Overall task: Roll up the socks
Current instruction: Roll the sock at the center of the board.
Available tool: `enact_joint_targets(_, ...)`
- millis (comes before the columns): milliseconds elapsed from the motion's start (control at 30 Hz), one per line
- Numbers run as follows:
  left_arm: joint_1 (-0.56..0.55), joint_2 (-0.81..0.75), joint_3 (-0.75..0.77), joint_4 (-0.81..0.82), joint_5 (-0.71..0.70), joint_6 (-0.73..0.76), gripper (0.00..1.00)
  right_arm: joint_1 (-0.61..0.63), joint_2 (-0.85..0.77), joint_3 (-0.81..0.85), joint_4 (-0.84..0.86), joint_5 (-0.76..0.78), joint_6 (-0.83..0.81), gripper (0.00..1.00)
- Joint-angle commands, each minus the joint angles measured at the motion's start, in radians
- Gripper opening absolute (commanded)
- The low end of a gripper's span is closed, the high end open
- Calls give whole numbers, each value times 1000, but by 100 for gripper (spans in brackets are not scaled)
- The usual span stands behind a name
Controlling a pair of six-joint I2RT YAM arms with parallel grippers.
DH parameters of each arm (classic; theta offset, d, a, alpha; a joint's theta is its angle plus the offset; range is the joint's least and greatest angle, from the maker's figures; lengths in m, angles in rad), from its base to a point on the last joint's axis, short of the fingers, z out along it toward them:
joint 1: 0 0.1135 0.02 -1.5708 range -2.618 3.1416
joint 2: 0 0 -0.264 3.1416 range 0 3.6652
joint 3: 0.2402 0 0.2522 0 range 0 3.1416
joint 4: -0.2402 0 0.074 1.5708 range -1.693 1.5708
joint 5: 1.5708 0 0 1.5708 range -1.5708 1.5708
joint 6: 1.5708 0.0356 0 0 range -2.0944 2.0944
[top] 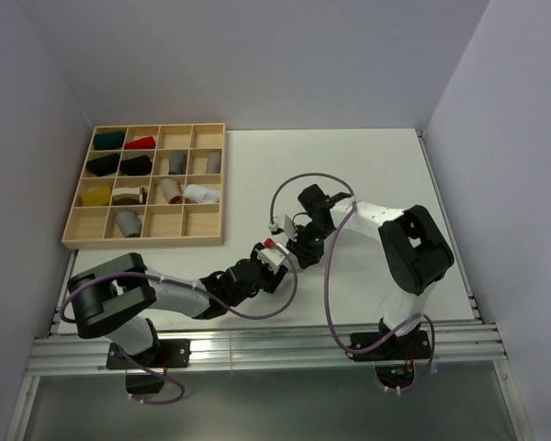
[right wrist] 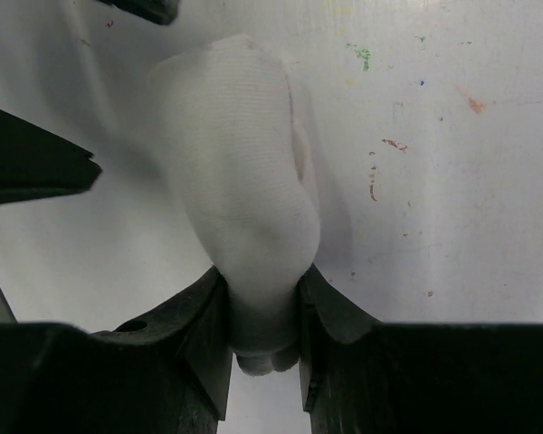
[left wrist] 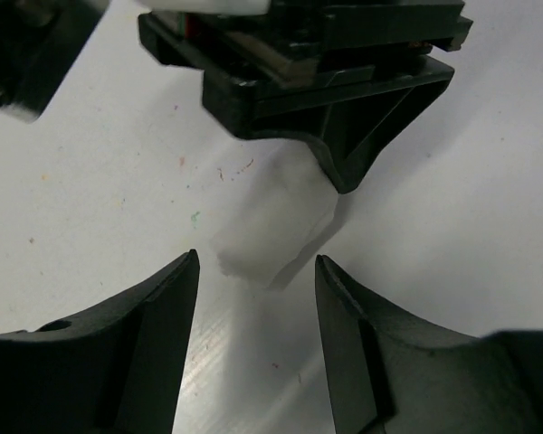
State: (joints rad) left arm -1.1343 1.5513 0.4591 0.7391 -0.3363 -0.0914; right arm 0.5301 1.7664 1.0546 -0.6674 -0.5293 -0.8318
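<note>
A white sock (right wrist: 244, 172), bunched into a soft roll, hangs over the white table with its lower end pinched in my right gripper (right wrist: 261, 271), which is shut on it. In the left wrist view the same sock (left wrist: 271, 235) lies just ahead of my left gripper (left wrist: 256, 258). That gripper is open, with nothing between its fingers, and the sock's edge sits near its fingertips (left wrist: 188, 271). In the top view the left gripper (top: 275, 257) and the right gripper (top: 298, 243) meet nose to nose at the table's middle, hiding the sock.
A wooden compartment tray (top: 145, 241) stands at the back left, holding several small coloured and grey cloth bundles. A metal rail (top: 257, 344) runs along the near edge. Grey walls close in on three sides.
</note>
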Motion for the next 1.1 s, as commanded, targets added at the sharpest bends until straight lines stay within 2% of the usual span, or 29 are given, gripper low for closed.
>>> enact_joint_targets(0,-22,44,64,85,-36,139,60,-7,51,-4,-104,31,-16,0)
enact_joint_targets(200,-22,127,134,40,19,200,66,-15,84,15,-126,32,-27,0)
enact_joint_targets(300,-24,159,151,40,48,222,72,-16,93,21,-133,31,-30,0)
enact_joint_targets(667,-6,245,231,-35,77,320,73,-24,122,47,-172,23,-46,0)
enact_joint_targets(900,33,286,277,-104,120,321,73,-27,148,70,-205,28,-61,0)
enact_joint_targets(1067,60,290,288,-147,194,291,68,-30,159,79,-216,28,-67,0)
